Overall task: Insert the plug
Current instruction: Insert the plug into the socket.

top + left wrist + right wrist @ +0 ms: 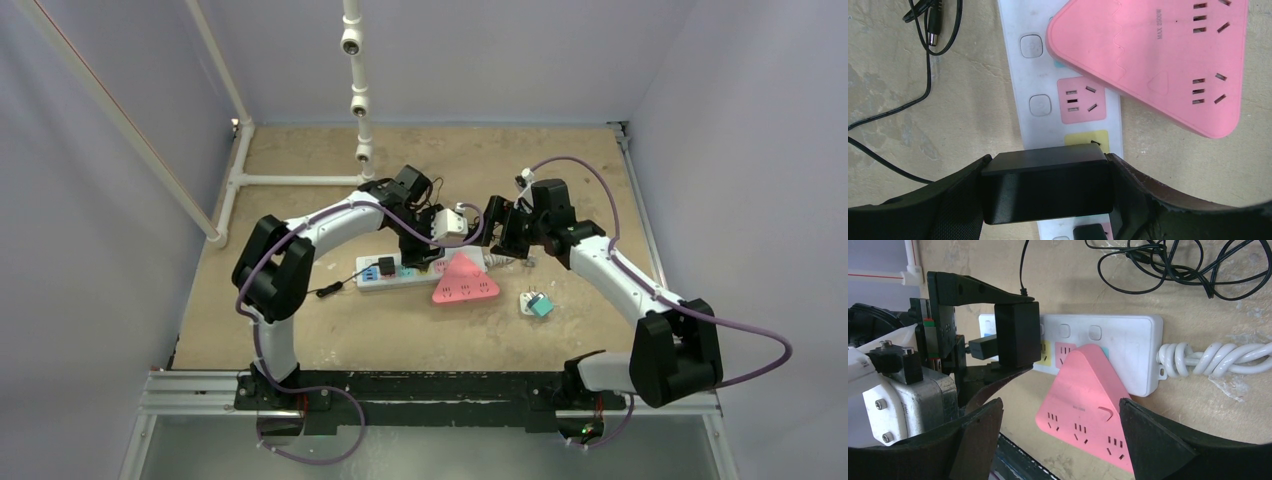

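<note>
My left gripper (1048, 166) is shut on the plug (1045, 187), a black rectangular block. It hangs over the white power strip (1015, 100) and hides most of the yellow socket (1089, 138); its prongs are hidden. The right wrist view shows the plug (1018, 332) against the strip (1128, 340) at that yellow socket. A free pink socket (1080, 100) lies just beyond it. My right gripper (1060, 410) stands open above the pink triangular adapter (1083, 390), touching nothing. From the top, both grippers (420, 250) (500, 235) meet over the strip (400, 272).
The pink triangular adapter (465, 282) overlaps the strip's right part. A smaller black plug (1090, 232) sits in the strip beside mine. Loose black cable (928, 50) and a coiled white cord (1213, 357) lie nearby. A white and teal plug (537, 304) rests to the right.
</note>
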Controlling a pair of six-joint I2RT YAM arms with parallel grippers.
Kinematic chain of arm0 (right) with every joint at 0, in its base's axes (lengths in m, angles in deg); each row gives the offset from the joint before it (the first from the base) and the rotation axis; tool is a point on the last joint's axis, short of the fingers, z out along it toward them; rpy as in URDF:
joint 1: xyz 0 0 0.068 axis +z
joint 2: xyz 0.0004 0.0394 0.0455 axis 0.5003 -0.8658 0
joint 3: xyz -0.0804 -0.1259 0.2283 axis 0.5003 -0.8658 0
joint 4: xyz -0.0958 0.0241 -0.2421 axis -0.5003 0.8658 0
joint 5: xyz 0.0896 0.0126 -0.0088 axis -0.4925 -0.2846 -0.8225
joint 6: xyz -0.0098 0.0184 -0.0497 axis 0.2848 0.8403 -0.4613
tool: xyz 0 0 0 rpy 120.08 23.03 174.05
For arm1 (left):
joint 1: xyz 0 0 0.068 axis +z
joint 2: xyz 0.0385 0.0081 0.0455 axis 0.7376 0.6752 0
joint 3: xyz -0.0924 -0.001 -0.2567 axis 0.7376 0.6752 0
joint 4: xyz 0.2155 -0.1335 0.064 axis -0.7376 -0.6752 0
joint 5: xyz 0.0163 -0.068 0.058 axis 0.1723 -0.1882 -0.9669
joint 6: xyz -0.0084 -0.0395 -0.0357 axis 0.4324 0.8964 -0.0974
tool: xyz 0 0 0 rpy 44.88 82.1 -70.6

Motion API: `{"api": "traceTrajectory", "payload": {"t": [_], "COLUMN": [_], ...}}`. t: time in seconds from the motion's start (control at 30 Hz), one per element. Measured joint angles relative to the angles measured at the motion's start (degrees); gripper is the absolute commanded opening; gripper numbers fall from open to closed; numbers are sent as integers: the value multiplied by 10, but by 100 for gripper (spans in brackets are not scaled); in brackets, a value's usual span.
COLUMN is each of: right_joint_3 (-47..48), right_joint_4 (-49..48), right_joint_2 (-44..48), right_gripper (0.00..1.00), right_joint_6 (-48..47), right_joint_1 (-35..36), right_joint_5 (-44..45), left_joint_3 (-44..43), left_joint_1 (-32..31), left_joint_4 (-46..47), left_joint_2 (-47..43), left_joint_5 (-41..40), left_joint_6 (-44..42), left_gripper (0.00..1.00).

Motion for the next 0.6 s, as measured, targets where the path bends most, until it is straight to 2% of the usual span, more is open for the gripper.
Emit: {"api": "traceTrajectory", "payload": {"t": [0.6], "right_joint_3": [0], "right_joint_4": [-3], "right_joint_2": [-6], "right_gripper": [88], "right_joint_6": [0], "right_joint_1": [0], "right_joint_5": [-2], "left_joint_3": [29], "left_joint_1": [17], "left_joint_4": [37], "left_joint_2": [-19], "left_joint_5": [20], "left_joint_6": [28], "left_gripper": [0]}}
